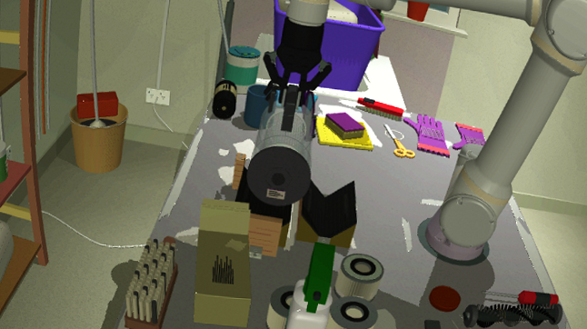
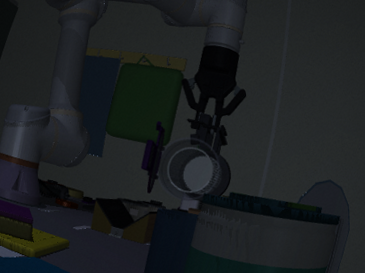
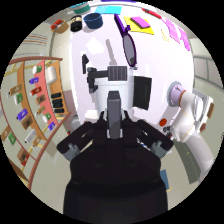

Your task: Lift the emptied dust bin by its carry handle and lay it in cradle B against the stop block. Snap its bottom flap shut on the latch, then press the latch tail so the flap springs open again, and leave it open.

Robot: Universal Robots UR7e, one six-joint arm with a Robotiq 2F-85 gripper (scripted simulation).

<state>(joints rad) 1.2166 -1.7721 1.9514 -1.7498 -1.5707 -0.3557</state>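
Note:
The left black V-shaped cradle (image 1: 260, 200) is mostly hidden behind the dust bin (image 1: 281, 162), which hangs lying on its side just above it. The bin's dark carry handle (image 1: 289, 110) is clamped in my closed gripper (image 1: 288, 102), and its dark round end cap faces the side camera. At the bin's far end the purple-rimmed bottom flap (image 3: 128, 46) hangs open (image 2: 152, 158). The wrist camera shows the grey handle (image 3: 114, 117) between my fingers and the white bin body (image 3: 112, 90) below. A second V cradle (image 1: 328, 208) sits empty just right of the bin. A wooden stop block (image 1: 239, 170) stands at the left cradle's side.
A tall cardboard box (image 1: 224, 257) and a small wooden block (image 1: 264, 235) stand in front of the cradles. Filter cartridges (image 1: 359, 271) and a spray bottle (image 1: 312, 298) crowd the table's near end. A blue cup (image 1: 257, 105), sponge (image 1: 344, 126) and purple tub (image 1: 328, 40) lie behind.

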